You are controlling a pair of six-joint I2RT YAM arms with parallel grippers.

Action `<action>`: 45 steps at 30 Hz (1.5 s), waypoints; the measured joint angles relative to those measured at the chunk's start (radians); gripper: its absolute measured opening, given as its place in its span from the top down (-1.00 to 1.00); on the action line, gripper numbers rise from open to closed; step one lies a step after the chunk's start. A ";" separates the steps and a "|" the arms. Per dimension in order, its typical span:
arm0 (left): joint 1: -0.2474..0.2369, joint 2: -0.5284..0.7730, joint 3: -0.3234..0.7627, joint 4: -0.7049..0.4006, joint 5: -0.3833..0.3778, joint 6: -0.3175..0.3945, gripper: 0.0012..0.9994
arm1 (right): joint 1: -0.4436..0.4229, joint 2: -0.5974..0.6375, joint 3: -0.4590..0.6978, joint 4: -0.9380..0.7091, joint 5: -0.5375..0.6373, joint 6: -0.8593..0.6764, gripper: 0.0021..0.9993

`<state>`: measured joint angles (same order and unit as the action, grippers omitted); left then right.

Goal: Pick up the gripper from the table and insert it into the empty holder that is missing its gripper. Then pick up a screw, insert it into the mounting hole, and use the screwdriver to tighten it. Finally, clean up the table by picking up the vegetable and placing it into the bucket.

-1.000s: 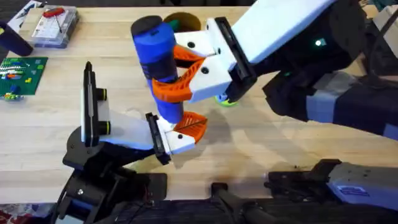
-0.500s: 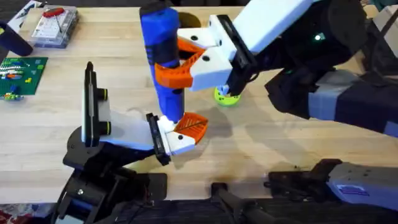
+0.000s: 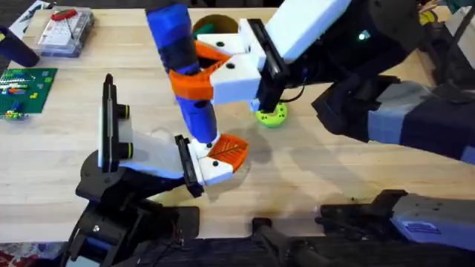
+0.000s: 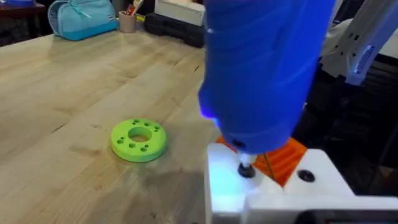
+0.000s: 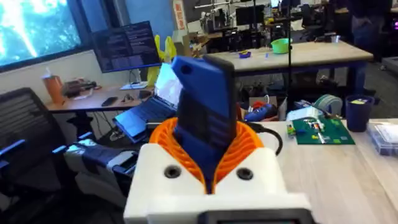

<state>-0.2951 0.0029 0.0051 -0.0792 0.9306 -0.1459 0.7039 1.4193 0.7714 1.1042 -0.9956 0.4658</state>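
The right gripper (image 3: 194,73) is clenched around the blue screwdriver (image 3: 178,55), tilted with its bit down on the left gripper (image 3: 219,154), probably to drive the screw there; the left fingers are shut; the bucket (image 3: 217,26) waits at 12 o'clock.

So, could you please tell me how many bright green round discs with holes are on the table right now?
1. The green disc lies flat on the table, just beside the right arm's gripper holding the blue screwdriver. That arm could be hiding others.
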 joint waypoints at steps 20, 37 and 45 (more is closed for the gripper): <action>0.000 0.003 0.000 0.000 0.000 0.015 0.98 | 0.000 -0.004 0.006 0.082 -0.149 -0.069 0.96; -0.002 -0.003 0.000 0.002 -0.014 0.034 0.98 | -0.020 0.008 0.115 0.018 -0.214 0.026 0.96; -0.001 -0.003 0.000 0.003 -0.021 0.033 0.98 | -0.080 0.007 0.373 -0.134 -0.237 0.096 0.96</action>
<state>-0.2962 0.0002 0.0055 -0.0766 0.9093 -0.1127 0.6235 1.4266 1.1442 0.9698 -1.2327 0.5617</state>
